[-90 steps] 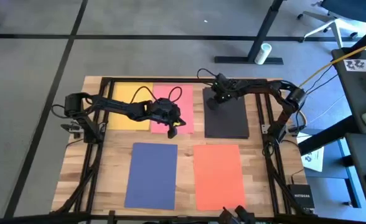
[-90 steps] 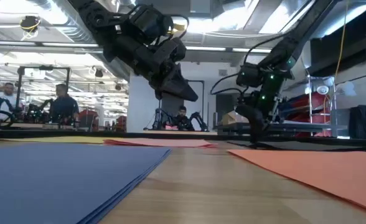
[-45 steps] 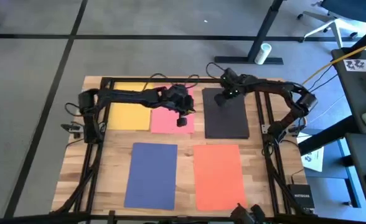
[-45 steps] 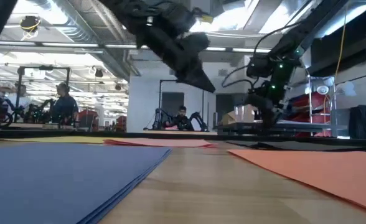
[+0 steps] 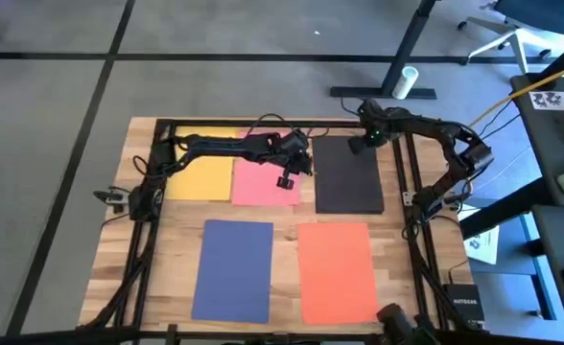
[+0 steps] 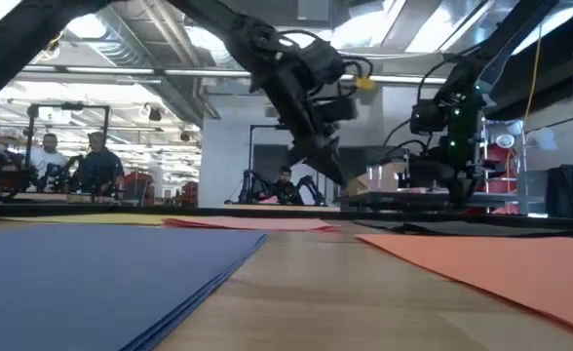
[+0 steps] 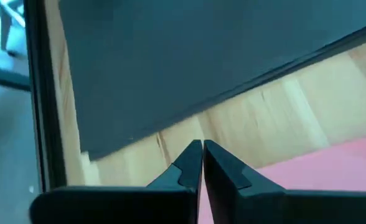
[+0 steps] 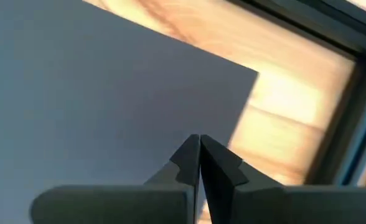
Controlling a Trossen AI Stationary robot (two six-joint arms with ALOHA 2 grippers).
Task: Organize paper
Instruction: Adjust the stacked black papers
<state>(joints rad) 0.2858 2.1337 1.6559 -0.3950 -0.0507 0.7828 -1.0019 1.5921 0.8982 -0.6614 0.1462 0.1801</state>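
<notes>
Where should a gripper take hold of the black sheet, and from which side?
Probably at its far right corner, coming from above beside the right gripper. The black sheet lies flat on the table, so only an edge or corner can be lifted, and wood is bare beside that corner.

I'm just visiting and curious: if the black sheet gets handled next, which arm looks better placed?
Probably the right. Its tool hovers over the black sheet's far corner, fingers shut, while the left tool hangs over the pink sheet beside it.
</notes>
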